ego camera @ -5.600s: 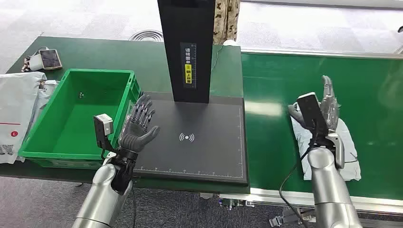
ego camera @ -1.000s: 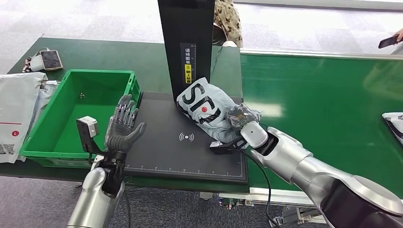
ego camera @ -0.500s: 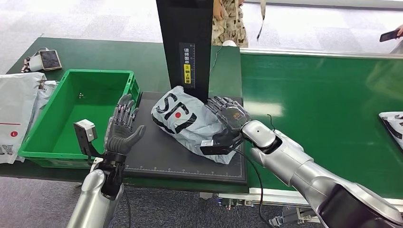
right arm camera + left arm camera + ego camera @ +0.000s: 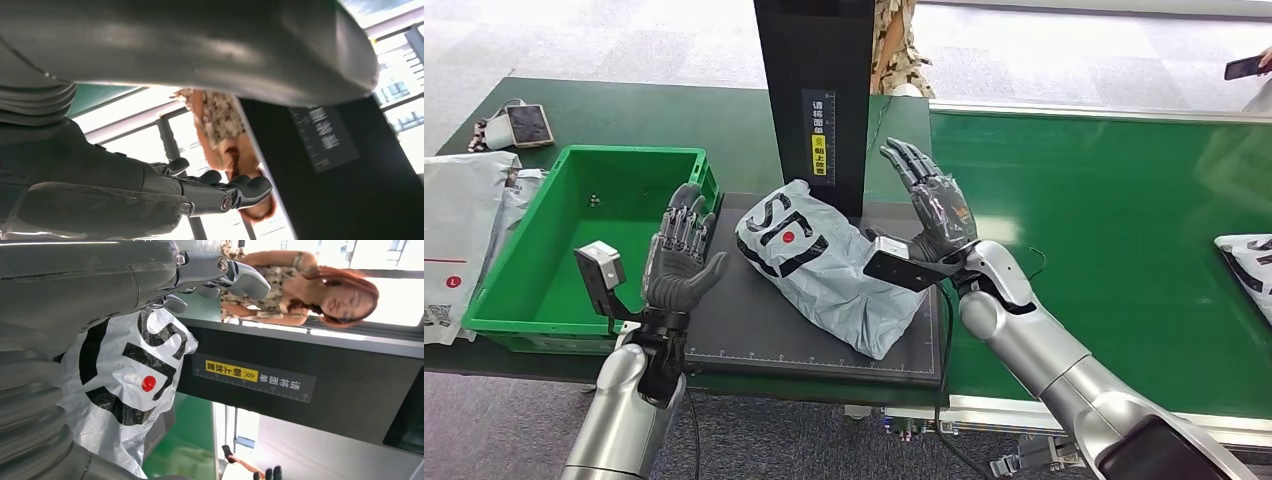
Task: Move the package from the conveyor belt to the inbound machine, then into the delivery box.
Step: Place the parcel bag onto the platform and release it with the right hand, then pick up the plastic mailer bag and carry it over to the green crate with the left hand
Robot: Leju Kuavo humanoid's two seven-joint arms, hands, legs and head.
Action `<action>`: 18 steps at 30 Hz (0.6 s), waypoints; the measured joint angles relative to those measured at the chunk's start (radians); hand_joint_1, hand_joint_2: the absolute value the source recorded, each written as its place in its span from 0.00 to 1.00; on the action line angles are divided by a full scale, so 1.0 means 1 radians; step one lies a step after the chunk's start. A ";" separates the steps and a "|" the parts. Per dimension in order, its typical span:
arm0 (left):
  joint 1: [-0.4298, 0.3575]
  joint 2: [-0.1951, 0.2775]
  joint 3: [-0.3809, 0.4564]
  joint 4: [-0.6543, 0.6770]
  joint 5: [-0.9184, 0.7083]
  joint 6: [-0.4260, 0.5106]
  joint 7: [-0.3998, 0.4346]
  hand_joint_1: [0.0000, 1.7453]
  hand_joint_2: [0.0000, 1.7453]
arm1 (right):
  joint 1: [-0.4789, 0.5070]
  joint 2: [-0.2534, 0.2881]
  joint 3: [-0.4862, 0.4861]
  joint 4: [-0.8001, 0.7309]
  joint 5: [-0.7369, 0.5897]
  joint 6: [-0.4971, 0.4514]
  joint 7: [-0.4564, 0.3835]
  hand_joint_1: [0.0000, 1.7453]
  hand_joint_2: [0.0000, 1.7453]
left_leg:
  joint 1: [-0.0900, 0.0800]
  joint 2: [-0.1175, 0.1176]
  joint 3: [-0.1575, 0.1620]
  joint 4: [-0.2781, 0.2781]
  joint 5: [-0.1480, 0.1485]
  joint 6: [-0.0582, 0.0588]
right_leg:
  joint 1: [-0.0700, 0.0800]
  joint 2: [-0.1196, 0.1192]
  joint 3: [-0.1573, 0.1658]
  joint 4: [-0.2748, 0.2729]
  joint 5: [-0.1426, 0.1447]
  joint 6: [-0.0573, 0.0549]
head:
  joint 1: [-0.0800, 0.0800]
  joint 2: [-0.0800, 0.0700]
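Note:
A grey plastic package (image 4: 824,268) with black lettering and a red dot lies on the black pad of the inbound machine (image 4: 724,325), in front of its black column (image 4: 816,90). The left wrist view has the package (image 4: 120,390) close beside the column (image 4: 300,380). My right hand (image 4: 932,205) is raised just right of the package, fingers spread, holding nothing. My left hand (image 4: 679,262) stands upright at the pad's left edge, fingers apart and empty, a short gap from the package. The green delivery box (image 4: 544,310) sits left of the pad.
The green conveyor belt (image 4: 1104,240) runs on the right, with another package (image 4: 1249,265) at its far right edge. White bags (image 4: 459,230) lie left of the box and a phone (image 4: 524,125) at the back left. A person (image 4: 894,45) stands behind the column.
My right hand has let go of the package and lifted up and back, fingers spread. The package has settled flat on the pad. My left hand barely moved.

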 joint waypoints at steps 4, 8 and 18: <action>0.000 0.001 -0.002 0.008 0.000 0.000 -0.001 0.00 1.00 | 0.028 -0.006 -0.044 -0.023 -0.005 0.001 -0.002 0.00 0.00 | 0.000 0.000 0.000 0.000 0.000 0.000 | 0.000 0.000 -0.001 0.000 0.000 0.000 | 0.000 0.000; 0.001 0.002 -0.007 0.010 -0.013 -0.004 -0.012 0.00 1.00 | 0.060 -0.006 -0.089 -0.044 -0.064 0.013 -0.006 0.00 0.00 | 0.000 0.000 0.000 0.000 0.000 0.000 | 0.000 0.000 -0.001 0.000 0.000 0.000 | 0.000 0.000; 0.022 0.011 -0.107 -0.003 -0.258 0.063 -0.034 0.00 1.00 | 0.299 -0.002 -0.454 -0.285 -0.416 0.049 -0.089 0.00 0.00 | -0.001 -0.002 -0.002 0.000 -0.002 0.001 | -0.001 -0.002 -0.001 -0.001 -0.002 0.001 | 0.000 0.000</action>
